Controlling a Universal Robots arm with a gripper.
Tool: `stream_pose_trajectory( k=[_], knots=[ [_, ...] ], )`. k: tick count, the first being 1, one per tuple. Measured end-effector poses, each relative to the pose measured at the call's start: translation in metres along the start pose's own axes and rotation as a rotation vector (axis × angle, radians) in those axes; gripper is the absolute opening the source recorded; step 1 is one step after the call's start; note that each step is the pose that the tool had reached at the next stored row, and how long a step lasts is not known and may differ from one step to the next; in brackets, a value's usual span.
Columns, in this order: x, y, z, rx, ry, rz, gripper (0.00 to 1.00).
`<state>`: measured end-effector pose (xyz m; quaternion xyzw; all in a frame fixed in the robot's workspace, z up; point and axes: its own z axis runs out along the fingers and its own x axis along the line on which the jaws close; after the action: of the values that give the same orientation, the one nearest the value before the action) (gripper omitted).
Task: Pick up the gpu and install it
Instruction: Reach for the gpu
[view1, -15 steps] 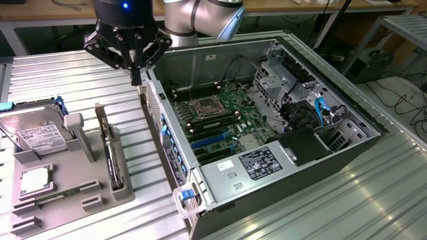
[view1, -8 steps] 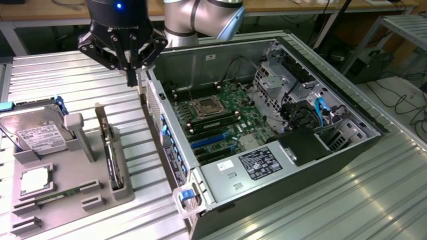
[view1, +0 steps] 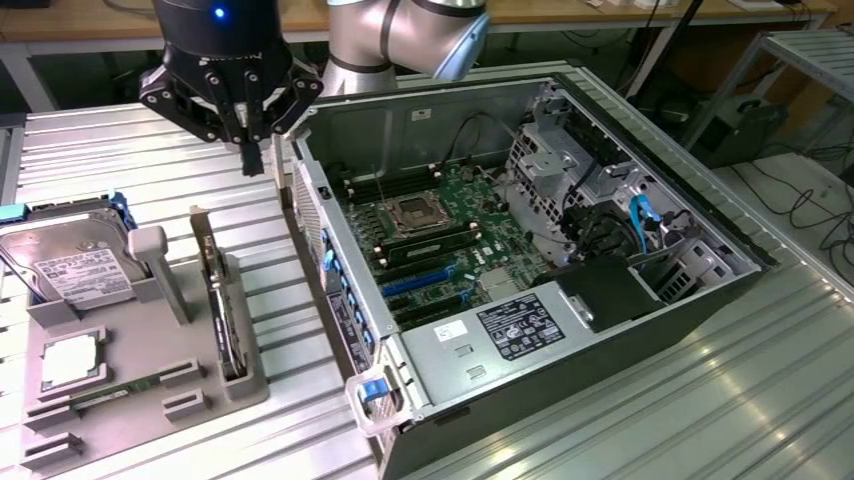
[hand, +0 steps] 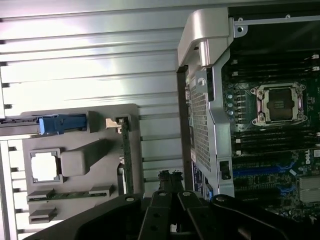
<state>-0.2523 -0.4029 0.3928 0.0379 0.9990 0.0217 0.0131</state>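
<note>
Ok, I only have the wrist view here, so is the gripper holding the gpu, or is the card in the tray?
Observer: It's in the tray. The exterior view shows the gripper shut and empty, hanging apart from the gpu, up past the card's far end.
Operator: What's next to the card in the tray?
Observer: A hard drive with a white label lies in the grey tray, on the exterior view's left of the gpu.
Operator: And what's at the near end of the case?
Observer: A power supply with a dark label sits in the open case.
</note>
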Motion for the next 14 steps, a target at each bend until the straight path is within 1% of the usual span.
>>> stream_pose_trajectory(
  k=[14],
  knots=[
    [0.016, -0.0019, -0.0005, 0.0, 0.0, 0.0, 0.11]
  ],
)
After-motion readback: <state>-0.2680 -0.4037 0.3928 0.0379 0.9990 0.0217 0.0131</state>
